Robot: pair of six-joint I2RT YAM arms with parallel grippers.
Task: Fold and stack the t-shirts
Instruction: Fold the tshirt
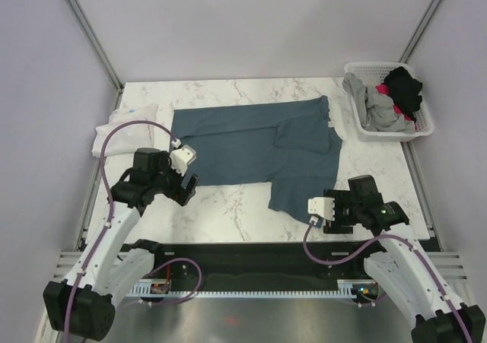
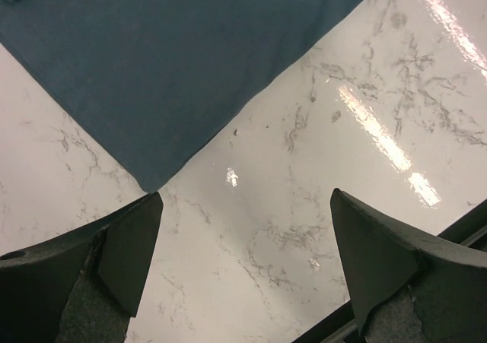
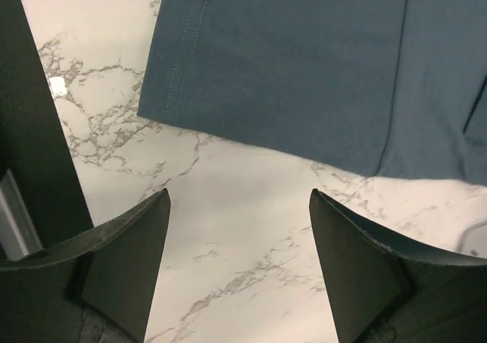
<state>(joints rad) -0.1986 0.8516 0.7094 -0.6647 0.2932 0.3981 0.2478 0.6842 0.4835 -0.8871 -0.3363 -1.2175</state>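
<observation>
A slate-blue t-shirt point(image 1: 251, 145) lies spread on the marble table, one sleeve folded onto its body and the other sleeve hanging toward the near edge. Its near-left corner shows in the left wrist view point(image 2: 175, 61); its sleeve hem shows in the right wrist view point(image 3: 304, 61). My left gripper point(image 1: 186, 182) is open and empty just off that corner. My right gripper point(image 1: 318, 210) is open and empty beside the near sleeve. A folded white t-shirt point(image 1: 125, 128) lies at the table's left edge. Grey point(image 1: 380, 103) and black point(image 1: 403, 88) shirts lie in the basket.
A white lattice basket point(image 1: 388, 132) stands at the back right corner. A black rail point(image 1: 251, 255) runs along the table's near edge. Bare marble point(image 1: 228, 206) lies between the two grippers. Grey walls enclose the table.
</observation>
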